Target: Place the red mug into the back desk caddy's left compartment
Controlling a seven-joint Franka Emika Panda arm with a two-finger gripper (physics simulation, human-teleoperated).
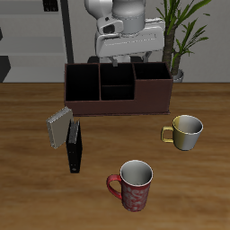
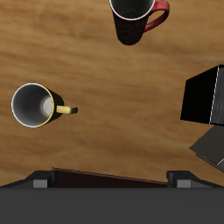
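Note:
The red mug [image 1: 135, 186] stands upright near the table's front edge, handle towards the books; it also shows in the wrist view [image 2: 136, 19]. The back desk caddy [image 1: 117, 106] is a wide maroon box at the table's back. Its left compartment [image 1: 83, 83] is the tall black-lined end section. My gripper [image 1: 115, 61] hovers above the caddy's back edge, far from the mug. It is open and empty, with fingertips [image 2: 39, 181] spread wide in the wrist view [image 2: 108, 179], where a maroon strip of the caddy [image 2: 105, 178] shows between them.
A shorter yellowish-gold mug [image 1: 187, 132] stands beside the caddy's other end, also in the wrist view [image 2: 37, 105]. A black book [image 1: 74, 151] and a grey book [image 1: 59, 128] stand before the caddy. A potted plant [image 1: 184, 36] is behind.

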